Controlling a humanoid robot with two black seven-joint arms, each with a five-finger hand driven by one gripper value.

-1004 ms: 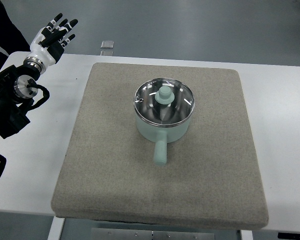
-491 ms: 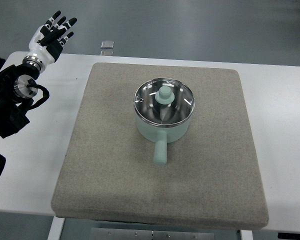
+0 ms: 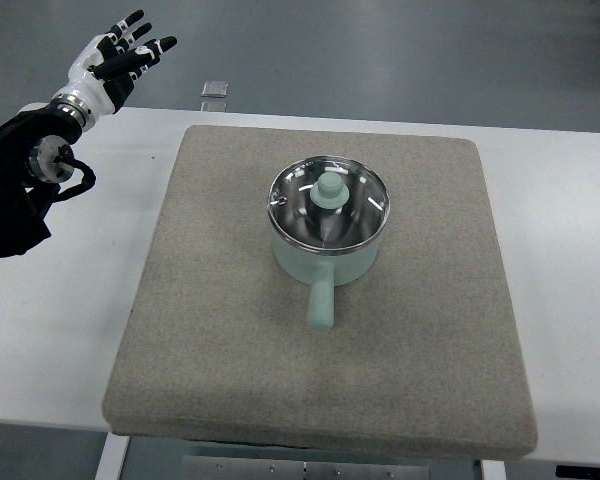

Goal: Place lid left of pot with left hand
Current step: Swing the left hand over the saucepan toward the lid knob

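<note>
Hovering above the far left corner of the white table (image 3: 90, 280), the robot's left hand (image 3: 115, 60) has its fingers spread and holds nothing. The glass lid (image 3: 329, 203) with its pale green knob sits on the mint pot (image 3: 325, 250), well apart from the hand, at the middle of a grey mat (image 3: 220, 350).

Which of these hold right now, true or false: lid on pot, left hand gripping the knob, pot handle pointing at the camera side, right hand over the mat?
1. The lid sits on the pot. True.
2. The left hand grips the lid knob. False: it is open at the far left corner, well clear of the pot.
3. The pot handle points toward the camera side. True.
4. The right hand is over the mat. False: no right hand is in view.
</note>
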